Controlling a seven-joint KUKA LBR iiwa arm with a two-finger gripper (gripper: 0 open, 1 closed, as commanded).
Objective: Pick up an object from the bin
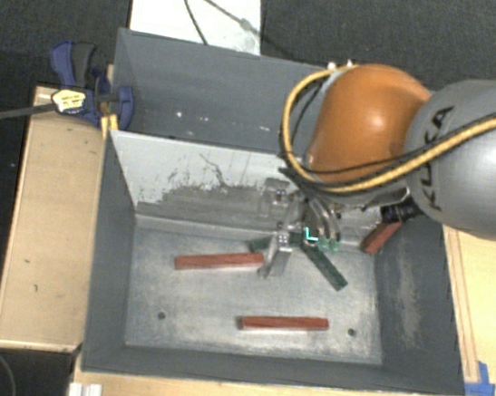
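Observation:
My gripper [277, 259] hangs low over the middle of the bin, under the orange cover. Its tip stands right at the right end of a red-brown stick [217, 261] that lies flat on the bin floor, slanting slightly up to the right. A dark green stick [328, 270] runs from under the gripper down to the right; its upper end is hidden by the gripper. A second red-brown stick [282, 324] lies flat nearer the front, apart from the gripper.
Another short red-brown piece [380, 238] leans at the back right wall, partly hidden by the arm. The arm comes in from the right and covers the bin's back right corner. The left end of the floor is bare metal.

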